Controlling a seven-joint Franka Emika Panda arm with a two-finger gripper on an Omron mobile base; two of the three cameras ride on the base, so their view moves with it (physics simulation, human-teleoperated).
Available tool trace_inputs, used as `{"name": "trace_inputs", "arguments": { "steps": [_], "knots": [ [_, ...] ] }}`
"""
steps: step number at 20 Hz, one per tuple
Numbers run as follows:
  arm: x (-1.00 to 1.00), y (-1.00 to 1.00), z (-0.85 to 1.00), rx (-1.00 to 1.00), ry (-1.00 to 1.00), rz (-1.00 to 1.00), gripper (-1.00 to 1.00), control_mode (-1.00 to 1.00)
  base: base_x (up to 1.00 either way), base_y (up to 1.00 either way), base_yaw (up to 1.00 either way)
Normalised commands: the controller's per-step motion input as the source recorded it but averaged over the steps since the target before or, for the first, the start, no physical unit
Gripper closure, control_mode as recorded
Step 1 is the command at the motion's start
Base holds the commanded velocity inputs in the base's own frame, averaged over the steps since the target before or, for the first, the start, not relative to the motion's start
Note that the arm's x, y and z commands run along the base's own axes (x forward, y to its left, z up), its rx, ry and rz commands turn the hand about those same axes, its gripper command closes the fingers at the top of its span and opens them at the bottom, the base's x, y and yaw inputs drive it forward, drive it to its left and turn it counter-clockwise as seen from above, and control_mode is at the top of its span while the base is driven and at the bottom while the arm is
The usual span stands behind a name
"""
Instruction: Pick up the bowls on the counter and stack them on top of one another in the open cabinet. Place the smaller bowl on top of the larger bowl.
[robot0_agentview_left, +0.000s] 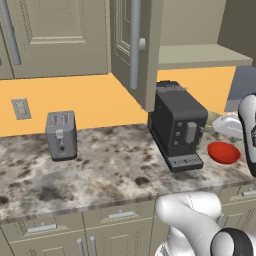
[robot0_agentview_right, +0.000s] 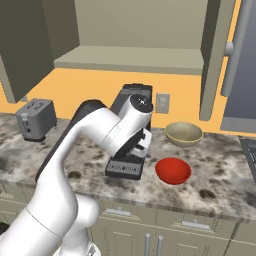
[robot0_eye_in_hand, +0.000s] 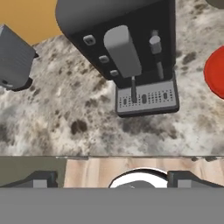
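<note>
The smaller bowl (robot0_agentview_right: 173, 170), bright red and glossy, sits on the mottled counter (robot0_agentview_right: 222, 172) right of a black coffee machine. Behind it stands the larger bowl (robot0_agentview_right: 184, 133), tan and wide. The left base view has the red bowl (robot0_agentview_left: 223, 152) beside the machine. My gripper (robot0_eye_in_hand: 113, 180) hangs open over the counter in front of the coffee machine, left of the red bowl (robot0_eye_in_hand: 216, 73), with nothing between its fingers. The open cabinet (robot0_agentview_right: 131, 58) shows a bare shelf above the counter, its door (robot0_agentview_left: 134, 47) swung outward.
The black coffee machine (robot0_agentview_left: 178, 125) stands under the cabinet shelf, close below my hand (robot0_agentview_right: 141, 144). A grey toaster (robot0_agentview_left: 61, 135) sits far left on the counter (robot0_agentview_left: 110, 165). Drawer units run under the counter's front edge.
</note>
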Motion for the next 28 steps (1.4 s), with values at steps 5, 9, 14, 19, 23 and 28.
{"name": "trace_inputs", "arguments": {
  "steps": [5,9,14,19,23,28],
  "knots": [
    [-0.29,-0.24,-0.15,0.05,0.01,-0.08,-1.0,-1.0,0.0,0.0,0.0],
    [-0.27,-0.17,-0.25,0.04,0.0,-0.12,-1.0,-1.0,0.0,0.0,0.0],
    [-0.11,-0.12,-0.36,0.02,0.0,-0.15,-1.0,-1.0,0.0,0.0,0.0],
    [0.0,-0.15,-0.35,0.03,0.0,-0.17,-1.0,-1.0,0.0,0.0,0.0],
    [0.0,-0.32,-0.12,0.06,0.09,-0.2,-1.0,-1.0,0.0,0.0,0.0],
    [0.09,-0.34,-0.15,0.11,0.09,-0.2,-1.0,-1.0,0.0,0.0,0.0]
  ]
}}
